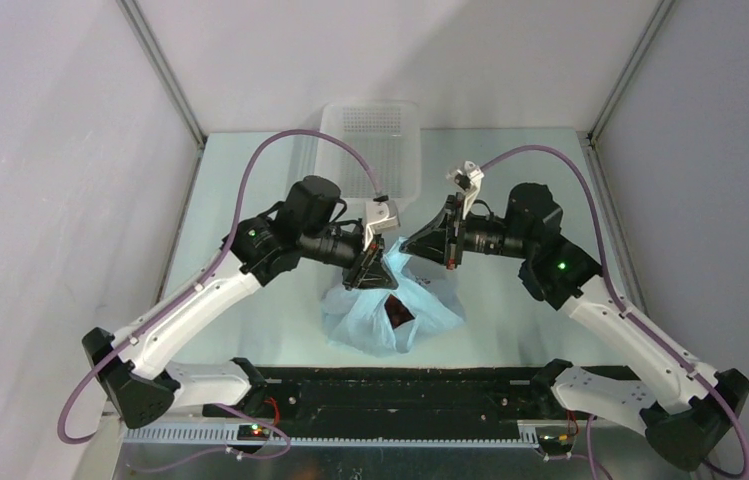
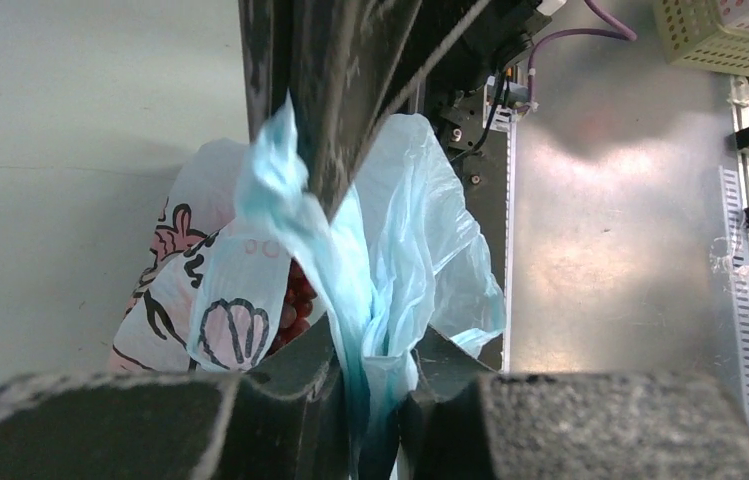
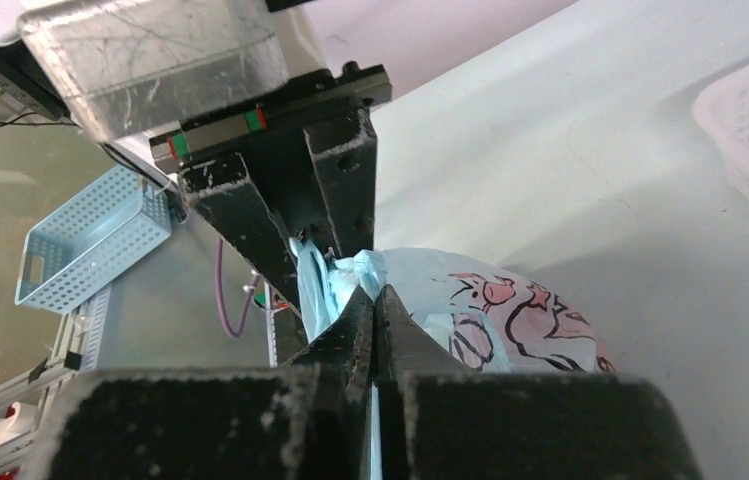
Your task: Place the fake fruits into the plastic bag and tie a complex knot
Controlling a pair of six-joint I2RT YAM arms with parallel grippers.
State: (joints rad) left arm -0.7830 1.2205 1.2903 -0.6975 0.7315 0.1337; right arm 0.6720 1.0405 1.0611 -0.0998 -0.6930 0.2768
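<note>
The plastic bag (image 1: 390, 318) sits mid-table, light blue with pink and black figures (image 3: 510, 310). Dark-red grapes (image 2: 295, 300) show through its opening, and a dark red patch (image 1: 400, 312) shows from above. Other fake fruits are hidden inside. Its top is gathered into a twisted strand, the knot (image 2: 290, 200), standing up between the two grippers. My left gripper (image 2: 375, 345) has that strand filling the narrow gap between its jaws. My right gripper (image 3: 378, 295) is shut on a thin strip of the bag's plastic, and its dark fingers (image 2: 350, 100) reach in from the right.
A white perforated basket (image 1: 370, 140) stands at the back of the table, behind the grippers. A small blue perforated basket (image 3: 90, 240) sits off the table beyond the left arm. A black rail (image 1: 390, 395) runs along the near edge between the arm bases.
</note>
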